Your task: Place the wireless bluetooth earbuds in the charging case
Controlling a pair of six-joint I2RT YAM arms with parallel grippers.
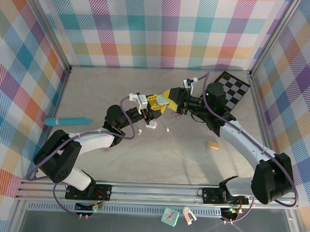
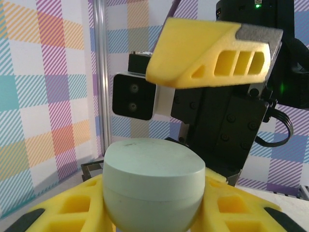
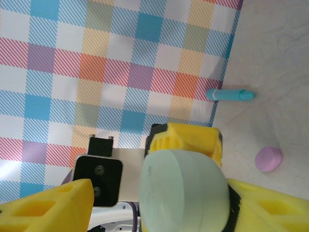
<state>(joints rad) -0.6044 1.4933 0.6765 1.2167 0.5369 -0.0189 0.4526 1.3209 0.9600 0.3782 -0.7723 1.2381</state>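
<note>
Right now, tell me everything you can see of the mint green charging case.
The mint green charging case is a smooth, matte, pebble-shaped plastic shell, its lid closed along a thin seam. It is pinched between the yellow jaws of the left gripper. The right gripper straddles it with jaws open, one hanging clear above the lid.

Bright, even, diffuse light fills all 3 views. In the top view faint, soft shadows lie on the table, and a darker band runs along the foot of the back wall. Both wrist views render the mint green charging case slightly soft, its lower side shaded.
</note>
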